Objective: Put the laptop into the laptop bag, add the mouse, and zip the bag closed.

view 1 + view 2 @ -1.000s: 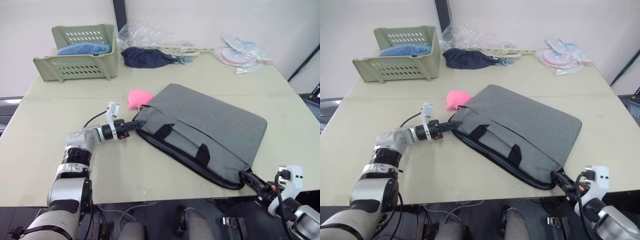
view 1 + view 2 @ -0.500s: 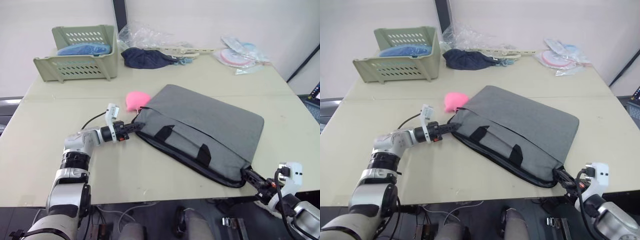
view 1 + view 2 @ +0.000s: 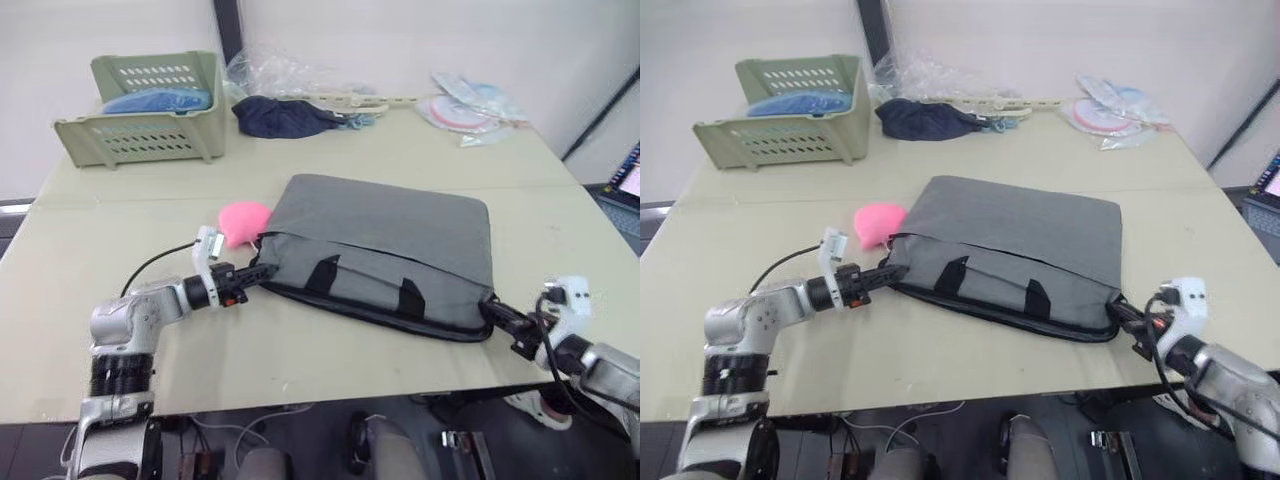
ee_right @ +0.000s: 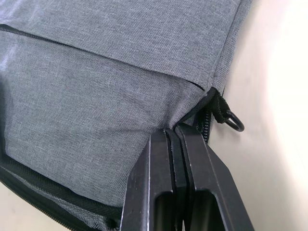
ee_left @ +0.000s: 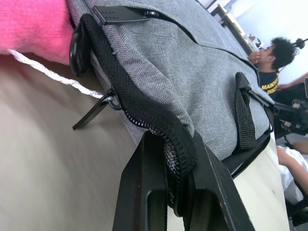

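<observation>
Since a second ago the laptop bag has swung round on the desk: it lay slanted with its far corner pointing away to my right, and now its long zip edge runs almost level between my two end effectors, with the camera shifted too. My left end effector still pinches the bag's black zip edge at its left corner, fingers clenched on the fabric, the pink fluffy charm just beyond it. My right end effector stays clamped on the bag's right corner, fingers pressed together on grey cloth. I count one bag with two black strap handles. Far beyond my left end effector stands one green basket; a dark blue bundle lies to its right. A person's dark shirt in the left wrist view carries yellow letters I cannot fully read.
</observation>
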You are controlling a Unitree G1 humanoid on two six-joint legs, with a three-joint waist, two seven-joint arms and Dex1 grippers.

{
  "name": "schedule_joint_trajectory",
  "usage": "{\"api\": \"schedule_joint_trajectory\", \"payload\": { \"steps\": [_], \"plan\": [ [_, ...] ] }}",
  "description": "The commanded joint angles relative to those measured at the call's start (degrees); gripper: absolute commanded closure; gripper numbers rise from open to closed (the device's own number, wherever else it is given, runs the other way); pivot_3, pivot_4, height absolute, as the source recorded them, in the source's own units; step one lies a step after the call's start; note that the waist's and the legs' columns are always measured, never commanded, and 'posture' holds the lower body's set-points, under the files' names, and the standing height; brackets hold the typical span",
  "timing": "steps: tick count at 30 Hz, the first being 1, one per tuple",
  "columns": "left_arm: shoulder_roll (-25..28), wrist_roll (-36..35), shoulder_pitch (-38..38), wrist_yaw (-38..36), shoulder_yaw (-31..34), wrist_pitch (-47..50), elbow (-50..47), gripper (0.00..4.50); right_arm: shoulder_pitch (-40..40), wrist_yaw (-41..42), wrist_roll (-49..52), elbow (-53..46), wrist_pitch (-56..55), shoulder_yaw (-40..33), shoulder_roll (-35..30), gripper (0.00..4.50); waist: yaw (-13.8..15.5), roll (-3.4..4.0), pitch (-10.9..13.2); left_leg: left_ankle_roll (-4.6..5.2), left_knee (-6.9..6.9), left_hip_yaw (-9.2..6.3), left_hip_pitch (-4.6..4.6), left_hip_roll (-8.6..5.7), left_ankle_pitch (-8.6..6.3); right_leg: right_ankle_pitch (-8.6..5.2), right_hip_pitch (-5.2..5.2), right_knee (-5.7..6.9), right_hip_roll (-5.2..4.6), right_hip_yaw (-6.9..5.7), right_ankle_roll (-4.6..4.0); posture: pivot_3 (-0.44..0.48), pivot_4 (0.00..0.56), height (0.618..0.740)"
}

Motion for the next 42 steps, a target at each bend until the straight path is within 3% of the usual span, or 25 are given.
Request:
{"api": "schedule_joint_trajectory", "payload": {
  "steps": [1, 9, 15, 35, 36, 37, 41, 42],
  "plan": [
    [0.2, -3.5, 3.2, 2.1, 0.2, 4.7, -6.7, 4.50, -4.5, 3.2, -3.7, 4.1, -1.6, 3.0, -2.0, 4.48, 0.0, 0.09, 0.1, -0.03, 0.00, -0.01, 0.00, 0.03, -0.01, 0.00, 0.00, -0.01, 0.02, -0.03, 0.00, 0.000, 0.150, 0.740],
    [0.1, -7.9, 7.7, 7.7, 3.8, 8.5, -13.4, 4.50, -18.4, 8.8, -8.8, 11.0, -3.2, 9.6, -2.9, 4.48, -0.4, 0.51, 0.3, -0.12, 0.00, 0.04, -0.01, 0.12, -0.04, -0.01, -0.02, -0.02, 0.12, -0.03, -0.01, 0.000, 0.150, 0.740],
    [1.2, -9.4, 9.4, 9.5, 5.7, 8.7, -14.6, 4.50, -23.1, 11.1, -11.0, 11.5, -2.5, 12.5, -1.7, 4.48, -0.5, 0.95, 0.6, -0.17, 0.00, 0.06, -0.03, 0.16, -0.04, -0.02, -0.06, -0.02, 0.16, -0.07, -0.02, 0.000, 0.150, 0.740],
    [1.7, -10.1, 9.1, 10.3, 4.4, 6.3, -12.8, 4.50, -20.1, 12.3, -12.6, 7.5, -1.6, 11.9, -1.4, 4.48, -0.2, 1.02, 0.6, -0.22, 0.00, 0.05, -0.05, 0.18, -0.07, -0.02, -0.07, -0.06, 0.19, -0.08, -0.03, 0.000, 0.150, 0.740],
    [1.5, -10.4, 9.1, 10.2, 4.5, 6.4, -12.8, 3.66, -20.1, 12.3, -12.8, 7.6, -1.7, 11.8, -1.4, 4.50, -0.1, 1.03, 0.6, -0.22, 0.00, 0.05, -0.06, 0.18, -0.07, -0.02, -0.07, -0.06, 0.20, -0.08, -0.03, 0.000, 0.150, 0.740],
    [1.5, -10.6, 9.1, 10.2, 4.5, 6.4, -12.8, 3.42, -20.1, 12.3, -12.9, 7.7, -1.8, 11.7, -1.3, 4.50, -0.1, 1.05, 0.7, -0.22, 0.00, 0.05, -0.06, 0.18, -0.07, -0.02, -0.07, -0.07, 0.20, -0.08, -0.03, 0.000, 0.150, 0.740],
    [3.1, -9.8, 10.1, 10.0, 2.1, 6.6, -14.0, 1.62, -21.2, 11.8, -14.0, 9.0, -2.4, 11.4, -1.3, 4.50, 0.0, 1.06, 0.7, -0.22, 0.01, 0.04, -0.08, 0.16, -0.07, -0.02, -0.07, -0.07, 0.18, -0.07, -0.03, 0.000, 0.150, 0.740],
    [3.3, -10.0, 10.4, 9.9, 2.0, 6.6, -14.0, 1.62, -21.5, 11.8, -14.2, 9.1, -2.4, 11.3, -1.3, 4.50, 0.0, 1.06, 0.7, -0.22, 0.00, 0.04, -0.08, 0.16, -0.07, -0.02, -0.07, -0.08, 0.18, -0.07, -0.02, 0.000, 0.150, 0.740]
  ]
}}
